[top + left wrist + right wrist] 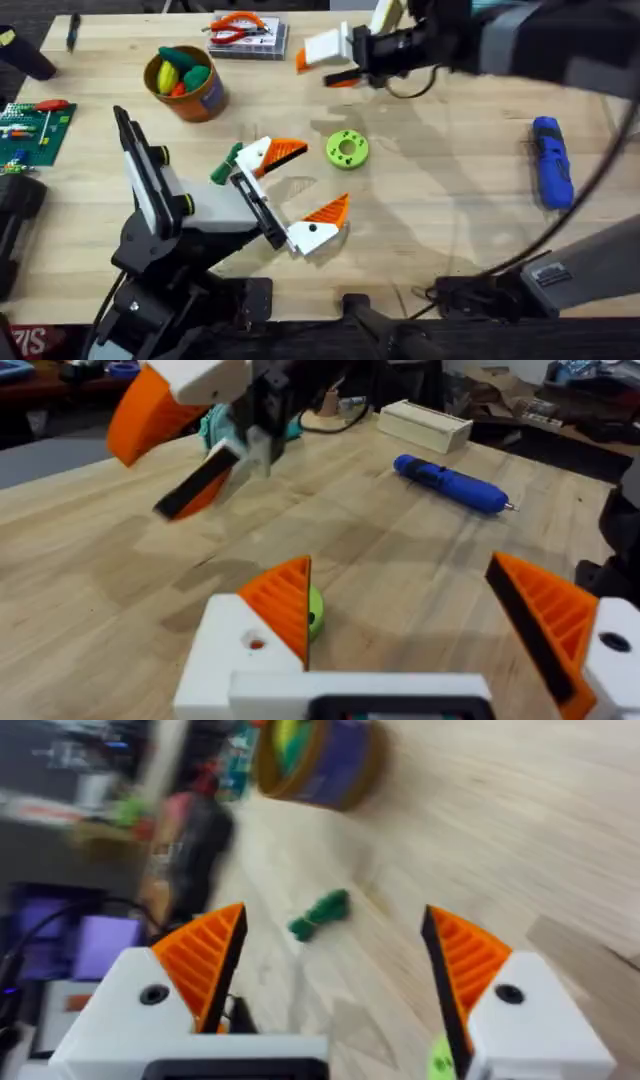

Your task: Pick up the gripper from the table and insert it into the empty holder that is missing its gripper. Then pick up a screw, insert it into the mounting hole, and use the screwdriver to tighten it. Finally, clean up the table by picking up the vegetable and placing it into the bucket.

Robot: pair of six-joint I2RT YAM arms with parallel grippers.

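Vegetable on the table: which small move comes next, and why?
Probably move the open right gripper down to the vegetable, then close. It lies on the table just beyond the left gripper's far finger, not yet in the bucket. The open right gripper hangs about as high as the left, farther back.

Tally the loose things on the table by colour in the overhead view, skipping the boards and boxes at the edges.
Green: 2, the vegetable and a round disc
Blue: 1, the screwdriver
Orange-yellow: 1, the bucket holding toy pieces
Total: 4
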